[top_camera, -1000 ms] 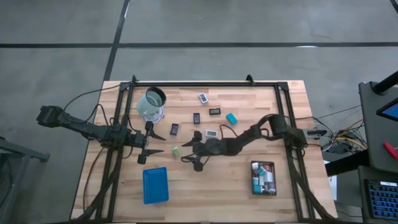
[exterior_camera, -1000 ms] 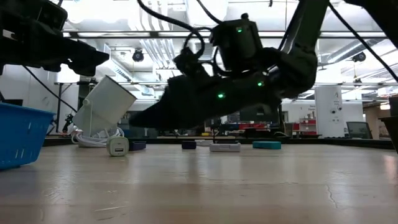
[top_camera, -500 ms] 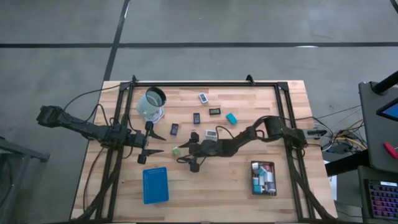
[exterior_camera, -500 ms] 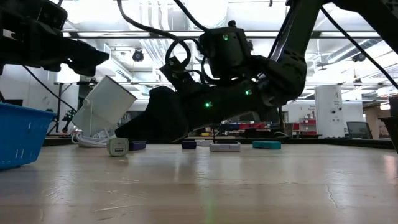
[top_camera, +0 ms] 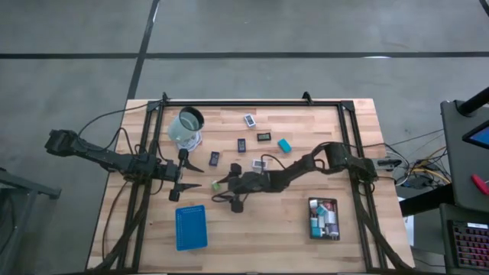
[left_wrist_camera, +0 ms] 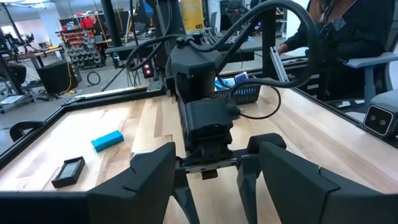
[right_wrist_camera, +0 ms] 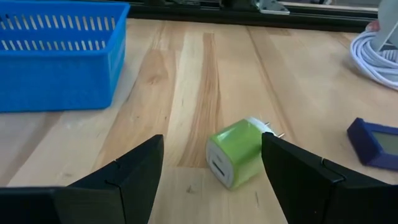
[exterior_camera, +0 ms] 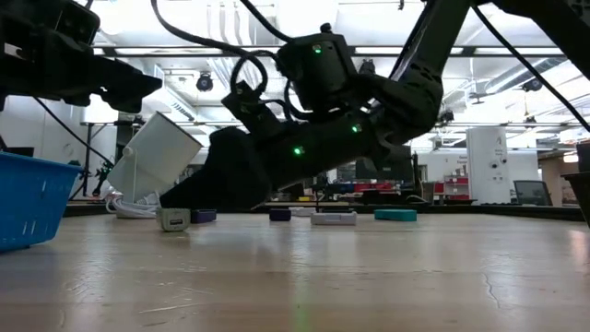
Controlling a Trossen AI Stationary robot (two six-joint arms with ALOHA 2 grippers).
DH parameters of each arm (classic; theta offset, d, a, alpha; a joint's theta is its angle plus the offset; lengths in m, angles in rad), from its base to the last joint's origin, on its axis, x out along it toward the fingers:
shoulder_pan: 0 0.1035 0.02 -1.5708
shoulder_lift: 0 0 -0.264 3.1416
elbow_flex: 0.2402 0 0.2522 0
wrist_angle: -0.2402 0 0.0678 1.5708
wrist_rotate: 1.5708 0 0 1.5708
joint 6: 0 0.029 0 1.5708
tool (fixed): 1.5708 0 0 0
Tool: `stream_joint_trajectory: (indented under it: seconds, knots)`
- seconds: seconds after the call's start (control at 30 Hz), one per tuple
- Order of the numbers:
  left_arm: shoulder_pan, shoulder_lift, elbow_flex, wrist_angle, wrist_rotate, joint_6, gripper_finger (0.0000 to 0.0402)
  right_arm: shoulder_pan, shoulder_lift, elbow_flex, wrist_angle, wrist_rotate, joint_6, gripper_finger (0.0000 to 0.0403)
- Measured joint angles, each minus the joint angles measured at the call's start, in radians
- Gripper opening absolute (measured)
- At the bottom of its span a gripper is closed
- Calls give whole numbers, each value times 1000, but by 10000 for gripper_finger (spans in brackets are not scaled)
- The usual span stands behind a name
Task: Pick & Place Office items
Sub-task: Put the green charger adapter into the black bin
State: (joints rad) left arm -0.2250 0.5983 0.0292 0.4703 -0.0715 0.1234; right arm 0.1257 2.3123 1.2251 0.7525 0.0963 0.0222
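Even overhead light, soft shadows on the table (top_camera: pixel 252 229). Low view: ceiling lights (exterior_camera: pixel 304 14) glare, arms silhouetted. Wrist views: near fingers blurred.

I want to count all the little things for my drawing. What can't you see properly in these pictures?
- Black rectangular tray, high view: the pieces inside are too small to count.
- Small green plug block, high view: too small to see in detail.
- Blue rectangular basket, low view: cut off by the picture's edge.
- Flat dark rectangles, high view: labels too small to read.
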Motion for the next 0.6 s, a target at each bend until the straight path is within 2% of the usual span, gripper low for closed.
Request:
stream_joint_trajectory:
  seconds: [0.6]
  knots:
    - [0, 0, 0, 0, 0, 0, 237, -6, 0, 11, -33, 5, 2, 265]
